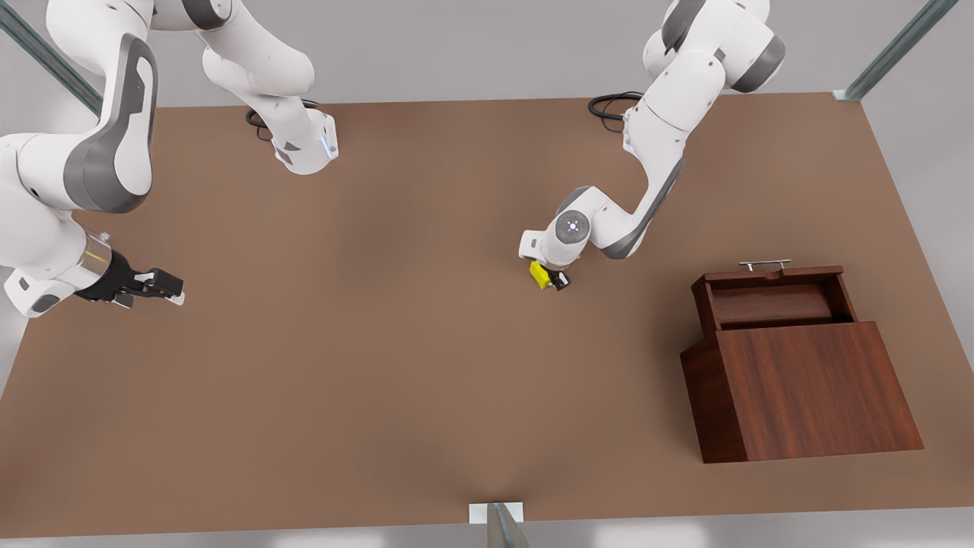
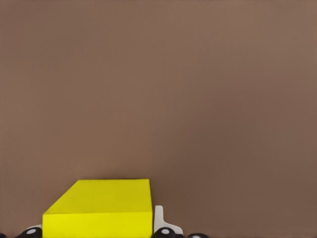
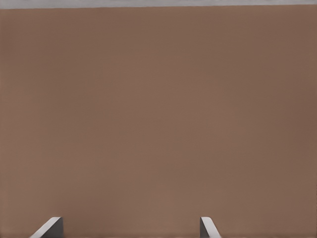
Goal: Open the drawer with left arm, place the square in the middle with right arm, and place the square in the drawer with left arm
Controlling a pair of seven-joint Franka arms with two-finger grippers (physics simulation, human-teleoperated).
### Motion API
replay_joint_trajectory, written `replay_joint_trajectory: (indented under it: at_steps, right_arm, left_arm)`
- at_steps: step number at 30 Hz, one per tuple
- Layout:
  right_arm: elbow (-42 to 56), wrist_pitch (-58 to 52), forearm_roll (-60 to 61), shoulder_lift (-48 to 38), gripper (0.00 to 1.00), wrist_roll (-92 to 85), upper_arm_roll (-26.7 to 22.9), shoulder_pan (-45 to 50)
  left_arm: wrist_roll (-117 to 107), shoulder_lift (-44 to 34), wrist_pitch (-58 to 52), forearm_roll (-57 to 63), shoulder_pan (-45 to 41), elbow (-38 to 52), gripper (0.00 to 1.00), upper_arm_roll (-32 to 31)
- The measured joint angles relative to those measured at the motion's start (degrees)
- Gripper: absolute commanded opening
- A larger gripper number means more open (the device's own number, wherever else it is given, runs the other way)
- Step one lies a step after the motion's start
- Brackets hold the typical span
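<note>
Left gripper closed on the square at the table's middle.
Nearest, the box's drawer stands open. The left arm, elbow bent, reaches down, fingers clamping the cube. The right arm waits at the front view's left, gripper pointing down, fingers spread wide, holding nothing.

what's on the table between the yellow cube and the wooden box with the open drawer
Nothing: in the front view, bare brown tabletop separates the yellow cube, at the left gripper, from the wooden box.
</note>
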Motion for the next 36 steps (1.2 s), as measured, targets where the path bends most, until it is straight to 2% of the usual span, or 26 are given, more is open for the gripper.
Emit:
replay_joint_trajectory:
  at_steps: [17, 22, 24, 28, 31, 36]
  right_arm:
    - [0.02, 0.00, 0.44, 0.35, 1.00, -0.09, 0.00, -0.83]
    - [0.02, 0.00, 0.44, 0.35, 1.00, -0.09, 0.00, -0.89]
    - [0.02, 0.00, 0.44, 0.35, 1.00, -0.09, 0.00, -0.88]
    - [0.02, 0.00, 0.44, 0.35, 1.00, -0.09, 0.00, -0.88]
    - [0.02, 0.00, 0.44, 0.35, 1.00, -0.09, 0.00, -0.88]
    - [0.02, 0.00, 0.45, 0.35, 1.00, -0.09, 0.00, -0.88]
  left_arm:
    - [-1.21, -1.76, -1.28, 0.53, 0.53, 0.30, 0.72, 0.62]
    - [-13.62, -8.82, -10.44, -0.36, 0.53, 3.87, 0.72, 1.75]
    - [-24.20, -12.23, -18.58, -1.06, 0.81, 8.22, 0.72, 2.96]
    - [-38.82, -14.63, -32.67, -1.89, 6.52, 21.44, 0.72, 5.40]
    - [-44.65, -17.68, -35.34, -2.73, 10.78, 25.28, 0.72, 7.96]
    - [-33.30, -17.22, -35.59, -4.30, 22.19, 24.50, 0.72, 9.82]
